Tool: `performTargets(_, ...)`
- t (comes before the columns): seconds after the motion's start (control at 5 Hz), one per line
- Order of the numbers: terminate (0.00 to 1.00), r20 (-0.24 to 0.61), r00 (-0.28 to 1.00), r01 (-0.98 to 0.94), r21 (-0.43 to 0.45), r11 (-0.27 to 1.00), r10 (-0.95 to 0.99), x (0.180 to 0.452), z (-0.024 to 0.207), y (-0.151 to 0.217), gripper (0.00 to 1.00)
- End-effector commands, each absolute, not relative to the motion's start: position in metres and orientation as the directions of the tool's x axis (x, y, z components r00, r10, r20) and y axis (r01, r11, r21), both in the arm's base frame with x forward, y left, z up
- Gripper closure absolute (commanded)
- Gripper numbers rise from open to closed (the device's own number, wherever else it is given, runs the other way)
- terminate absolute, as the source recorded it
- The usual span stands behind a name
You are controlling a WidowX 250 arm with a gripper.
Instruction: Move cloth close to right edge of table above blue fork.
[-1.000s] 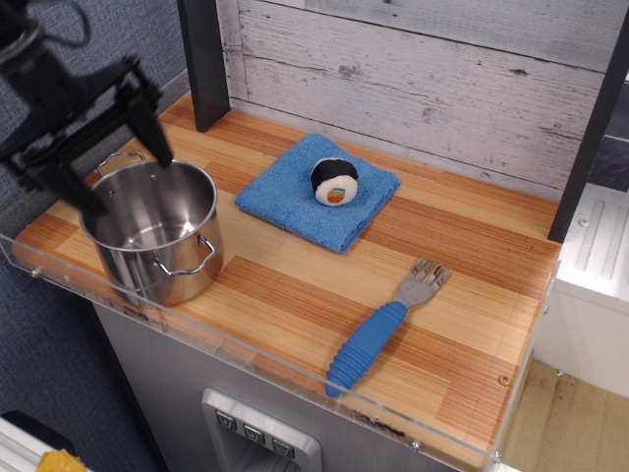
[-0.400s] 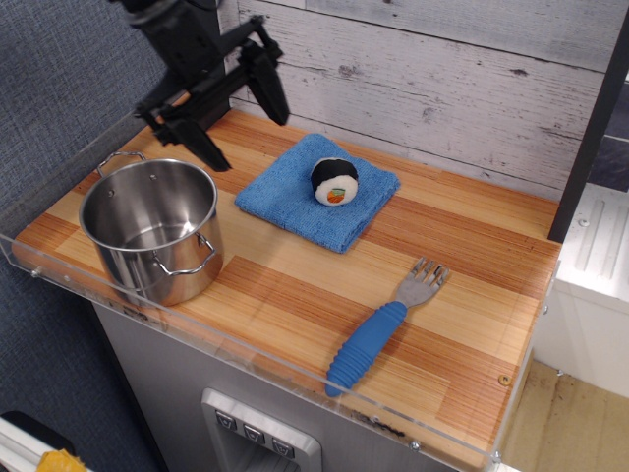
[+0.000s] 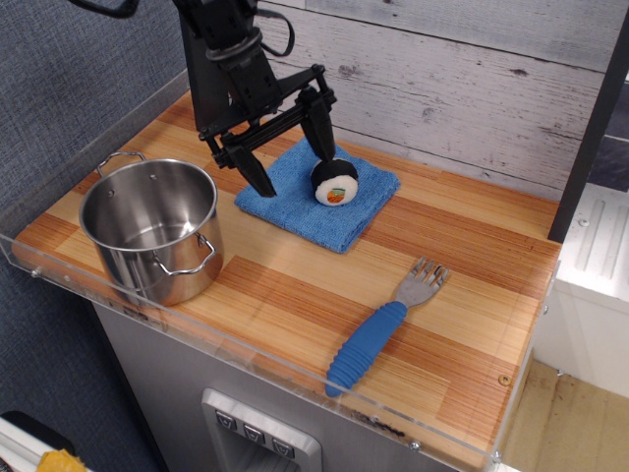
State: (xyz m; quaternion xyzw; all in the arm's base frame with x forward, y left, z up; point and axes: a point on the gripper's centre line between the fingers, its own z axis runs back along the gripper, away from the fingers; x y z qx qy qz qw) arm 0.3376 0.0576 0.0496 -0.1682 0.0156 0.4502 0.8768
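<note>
The blue terry cloth (image 3: pixel 339 211) lies folded flat on the wooden table (image 3: pixel 462 265), near the back and left of centre. A black-and-white sushi-roll toy (image 3: pixel 334 182) sits on top of it. My gripper (image 3: pixel 292 165) is open, its two black fingers spread wide above the cloth's left part, the right fingertip close beside the sushi toy. The blue fork (image 3: pixel 378 329) lies near the front, right of centre, handle toward the front rim and tines pointing back.
A steel pot (image 3: pixel 152 231) with two handles stands at the front left. A clear acrylic rim (image 3: pixel 246 354) runs along the front edge. A dark post (image 3: pixel 588 128) stands at the back right, and a whitewashed plank wall is behind.
My gripper has swept from over the pot at the left to the right and down, and now hovers open over the cloth's left part. Cloth, sushi toy, pot and fork have not moved.
</note>
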Motion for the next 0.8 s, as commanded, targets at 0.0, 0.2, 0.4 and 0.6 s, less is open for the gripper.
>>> performTargets(0.0, 0.0, -0.178, 0.587, -0.801, -0.269, 0.535, 0.79, 0.3577, 0.0386, 0.0684, 0.0)
performTargets(0.2, 0.0, -0.175, 0.574, -0.81, -0.265, 0.523, 0.8, 0.3622, 0.0328, 0.0702, 0.0)
performTargets(0.4, 0.0, -0.174, 0.579, -0.806, -0.273, 0.526, 0.797, 0.3654, 0.0313, 0.0653, 0.0)
performTargets(0.6, 0.0, -0.173, 0.584, -0.803, -0.269, 0.533, 0.793, 0.3637, 0.0287, 0.0611, 0.0)
